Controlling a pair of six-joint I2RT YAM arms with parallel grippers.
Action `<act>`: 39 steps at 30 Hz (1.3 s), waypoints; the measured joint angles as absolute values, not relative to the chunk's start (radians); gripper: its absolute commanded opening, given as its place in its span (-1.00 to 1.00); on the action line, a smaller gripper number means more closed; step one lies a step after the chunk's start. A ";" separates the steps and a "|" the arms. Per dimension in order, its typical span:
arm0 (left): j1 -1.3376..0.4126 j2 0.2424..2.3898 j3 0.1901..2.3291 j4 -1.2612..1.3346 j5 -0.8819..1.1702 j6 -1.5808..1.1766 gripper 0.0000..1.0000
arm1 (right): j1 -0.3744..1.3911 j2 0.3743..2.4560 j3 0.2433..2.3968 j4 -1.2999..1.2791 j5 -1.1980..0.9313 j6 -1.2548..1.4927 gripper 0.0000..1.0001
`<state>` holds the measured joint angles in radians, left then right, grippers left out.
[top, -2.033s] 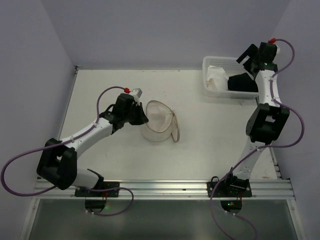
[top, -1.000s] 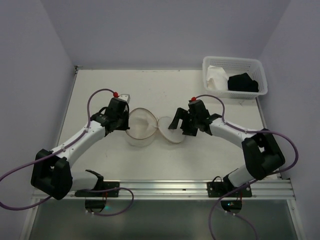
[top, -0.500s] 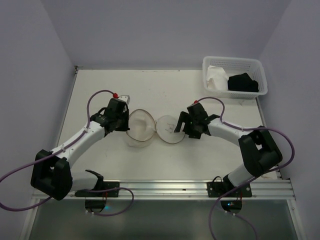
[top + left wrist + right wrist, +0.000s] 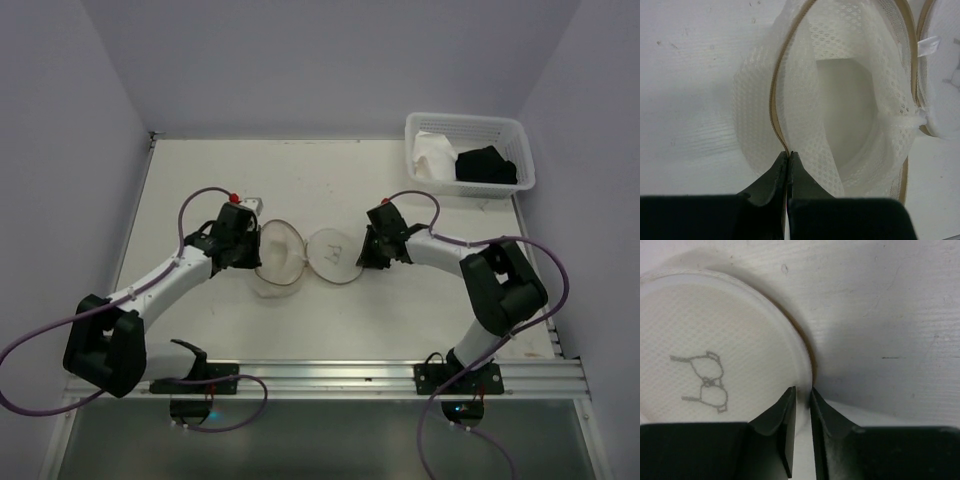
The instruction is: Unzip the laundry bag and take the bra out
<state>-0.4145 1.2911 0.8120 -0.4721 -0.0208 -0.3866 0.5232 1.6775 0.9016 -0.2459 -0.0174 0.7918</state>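
Note:
The laundry bag (image 4: 282, 262) lies unzipped at the table's middle, spread into two round white mesh halves with tan rims. My left gripper (image 4: 257, 255) is shut on the tan rim (image 4: 776, 105) of the left, hollow half (image 4: 850, 100), which shows only mesh inside. The right half (image 4: 715, 340) lies flat and bears a small dark mark (image 4: 707, 382). My right gripper (image 4: 803, 389) has its jaws closed to a narrow gap on that half's rim, at its right edge (image 4: 362, 258). The bra is out of the bag.
A white slotted basket (image 4: 465, 120) stands at the back right, holding a white cloth (image 4: 435, 155) and a black garment (image 4: 487, 165). Grey walls close in the table on three sides.
The right arm swung from the basket down to the bag, and its jaws closed from wide open onto the right half's rim. The two halves have spread flatter and apart.

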 measured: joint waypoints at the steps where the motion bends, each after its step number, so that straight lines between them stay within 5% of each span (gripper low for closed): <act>1: -0.414 1.295 0.805 -0.468 -0.020 -0.387 -1.00 | 0.523 1.684 0.905 -0.241 -0.018 0.790 -0.80; 3: -0.414 1.305 0.794 -0.463 -0.018 -0.387 -1.00 | 0.523 1.694 0.906 -0.236 -0.018 0.799 -1.00; 23: -0.528 1.684 0.892 -0.213 0.186 -0.494 -1.00 | 0.522 1.353 1.158 -0.537 0.306 0.463 -1.00; 33: -0.591 1.759 0.972 -0.121 0.255 -0.565 -1.00 | 0.523 1.345 1.242 -0.596 0.355 0.331 -1.00; 39: -0.557 1.669 0.974 -0.155 0.255 -0.566 -0.57 | 0.523 1.407 1.249 -0.623 0.441 0.290 -1.00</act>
<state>-0.5568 1.6691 0.9745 -0.1555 0.2546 -0.5663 0.5228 1.4071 1.2491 -0.6228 0.4412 0.2901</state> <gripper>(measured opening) 0.159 0.021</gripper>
